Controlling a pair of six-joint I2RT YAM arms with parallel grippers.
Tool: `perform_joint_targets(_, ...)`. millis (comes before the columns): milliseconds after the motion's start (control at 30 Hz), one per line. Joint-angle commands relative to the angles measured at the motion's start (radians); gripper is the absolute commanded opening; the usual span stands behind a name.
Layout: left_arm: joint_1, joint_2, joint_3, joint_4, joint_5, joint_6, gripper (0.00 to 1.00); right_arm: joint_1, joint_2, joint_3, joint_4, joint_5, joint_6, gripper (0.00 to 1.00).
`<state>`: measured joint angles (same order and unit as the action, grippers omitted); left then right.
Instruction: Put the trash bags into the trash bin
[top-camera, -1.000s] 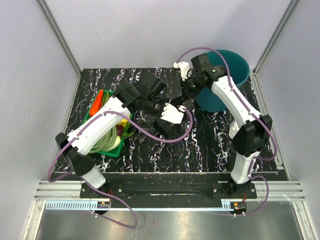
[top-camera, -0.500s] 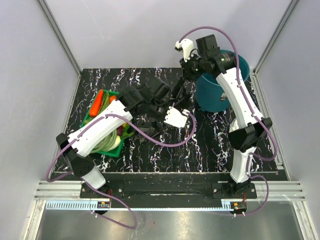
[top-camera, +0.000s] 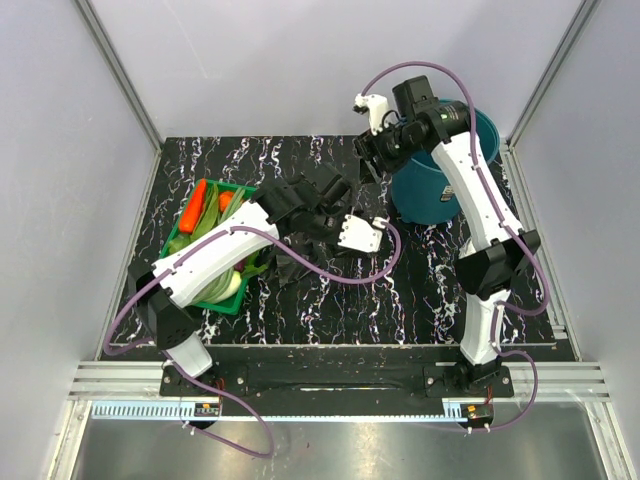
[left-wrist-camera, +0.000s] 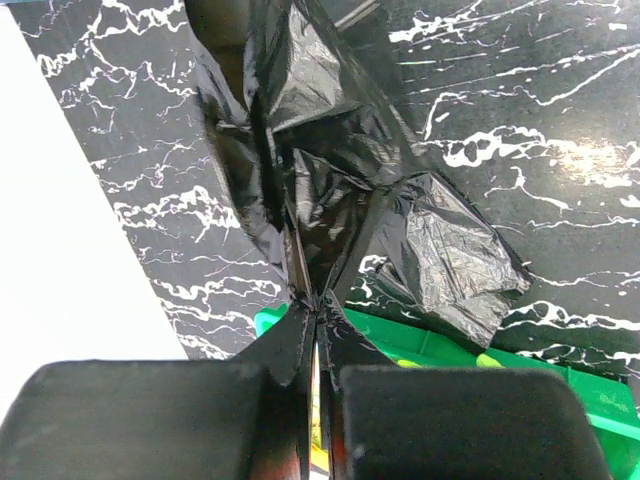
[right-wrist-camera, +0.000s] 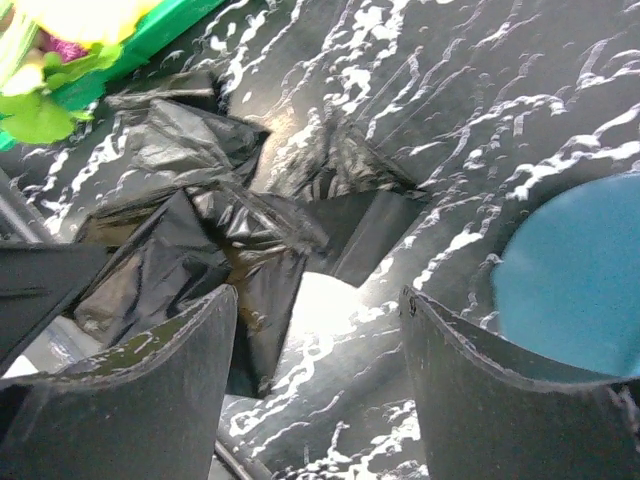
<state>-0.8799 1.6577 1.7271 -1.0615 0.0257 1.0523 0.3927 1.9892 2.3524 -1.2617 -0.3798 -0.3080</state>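
Observation:
A crinkly black trash bag (left-wrist-camera: 320, 170) hangs stretched from my left gripper (left-wrist-camera: 315, 312), whose jaws are pinched shut on its film. In the top view that gripper (top-camera: 305, 200) sits mid-table with the bag (top-camera: 325, 195) bunched around it. My right gripper (top-camera: 372, 150) hovers beside the teal trash bin (top-camera: 432, 195), raised above the table. Its jaws (right-wrist-camera: 315, 300) stand open with nothing between them, and black bag film (right-wrist-camera: 200, 220) lies just beyond its left finger (right-wrist-camera: 150, 380). The bin's teal wall (right-wrist-camera: 580, 280) shows to the right.
A shallow green tray (top-camera: 200, 245) of vegetables stands at the table's left, close under my left forearm; it also shows as the tray (left-wrist-camera: 450, 350) and the tray (right-wrist-camera: 130, 35) in the wrist views. Grey walls close in the black marbled table (top-camera: 330, 300).
My right gripper had lifted an edge of the bag toward the bin and has now opened, letting it go. The left arm has dipped slightly, still holding the bag.

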Motion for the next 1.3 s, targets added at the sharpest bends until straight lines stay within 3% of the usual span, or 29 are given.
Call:
perform_joint_targets(0, -0.007, -0.004, -0.006, 0.078, -0.050, -0.032, 0.00, -0.002, -0.023, -0.076, -0.047, -0.143, 0.050, 0.72)
perform_joint_targets(233, -0.033, -0.004, -0.080, 0.113, -0.078, -0.043, 0.00, -0.002, -0.110, -0.396, 0.080, -0.182, 0.061, 0.75)
perform_joint_targets(533, -0.057, 0.010, -0.118, 0.159, -0.118, -0.057, 0.00, 0.000, -0.104, -0.550, 0.127, -0.281, 0.076, 0.77)
perform_joint_targets(567, -0.057, 0.010, -0.118, 0.164, -0.118, -0.063, 0.00, 0.000, -0.102, -0.564, 0.134, -0.280, 0.078, 0.74)
perform_joint_targets(833, -0.057, 0.001, -0.118, 0.178, -0.133, -0.081, 0.00, 0.000, -0.118, -0.630, 0.180, -0.145, 0.058, 0.03)
perform_joint_targets(1100, -0.057, -0.033, -0.121, 0.092, -0.095, -0.095, 0.00, 0.000, -0.190, -0.602, 0.284, 0.252, -0.023, 0.00)
perform_joint_targets(1267, -0.057, -0.067, -0.185, 0.017, -0.050, -0.077, 0.00, -0.002, -0.185, -0.521, 0.301, 0.409, -0.088, 0.00)
